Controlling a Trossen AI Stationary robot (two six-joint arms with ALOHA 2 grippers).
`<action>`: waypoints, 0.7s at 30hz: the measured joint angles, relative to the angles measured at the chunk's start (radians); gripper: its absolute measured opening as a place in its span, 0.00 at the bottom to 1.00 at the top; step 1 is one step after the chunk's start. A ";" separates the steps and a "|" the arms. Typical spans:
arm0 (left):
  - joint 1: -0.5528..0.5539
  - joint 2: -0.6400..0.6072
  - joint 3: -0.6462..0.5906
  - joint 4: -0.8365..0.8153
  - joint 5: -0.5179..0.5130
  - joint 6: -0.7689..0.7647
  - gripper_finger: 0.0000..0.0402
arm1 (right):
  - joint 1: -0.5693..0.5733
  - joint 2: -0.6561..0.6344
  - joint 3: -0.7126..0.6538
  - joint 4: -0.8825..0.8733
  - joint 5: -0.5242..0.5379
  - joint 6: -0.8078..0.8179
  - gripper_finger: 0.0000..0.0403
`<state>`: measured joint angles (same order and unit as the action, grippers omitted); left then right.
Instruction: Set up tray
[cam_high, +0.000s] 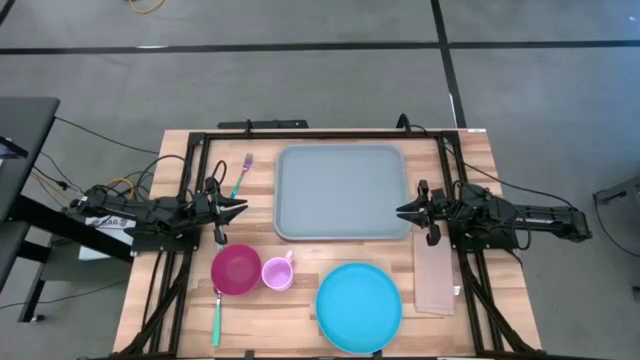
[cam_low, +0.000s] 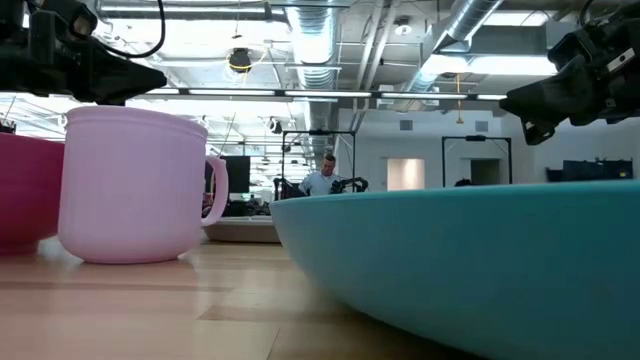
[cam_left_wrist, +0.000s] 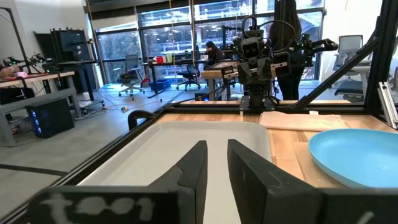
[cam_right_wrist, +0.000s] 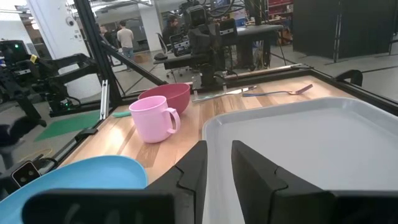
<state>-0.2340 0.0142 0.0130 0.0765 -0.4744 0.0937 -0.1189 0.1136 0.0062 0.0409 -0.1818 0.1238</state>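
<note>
The pale grey-blue tray (cam_high: 342, 192) lies flat at the table's far middle; it also shows in the left wrist view (cam_left_wrist: 186, 140) and the right wrist view (cam_right_wrist: 311, 134). My left gripper (cam_high: 243, 209) hovers at the tray's left edge, open and empty. My right gripper (cam_high: 400, 211) hovers at the tray's right edge, open and empty. A round blue plate (cam_high: 359, 307), a pink mug (cam_high: 277, 272), a magenta bowl (cam_high: 235, 270) and a tan napkin (cam_high: 434, 275) lie near the front.
A fork (cam_high: 241, 174) lies left of the tray. A green-handled spoon (cam_high: 216, 315) lies at the front left by the bowl. A dark frame (cam_high: 300, 134) rings the table. People show in the room beyond, in the right wrist view (cam_right_wrist: 126, 38).
</note>
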 joint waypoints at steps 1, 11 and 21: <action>0.000 0.000 0.000 0.000 0.000 0.000 0.13 | 0.000 0.000 0.000 0.000 0.000 0.000 0.17; 0.000 0.000 0.000 0.000 0.000 0.000 0.13 | 0.000 0.000 0.000 0.000 0.000 0.000 0.17; 0.000 0.000 0.000 0.009 -0.006 0.046 0.13 | 0.000 0.000 0.000 0.000 0.000 0.000 0.17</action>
<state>-0.2340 0.0139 0.0128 0.0859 -0.4801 0.1401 -0.1189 0.1135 0.0061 0.0408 -0.1816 0.1238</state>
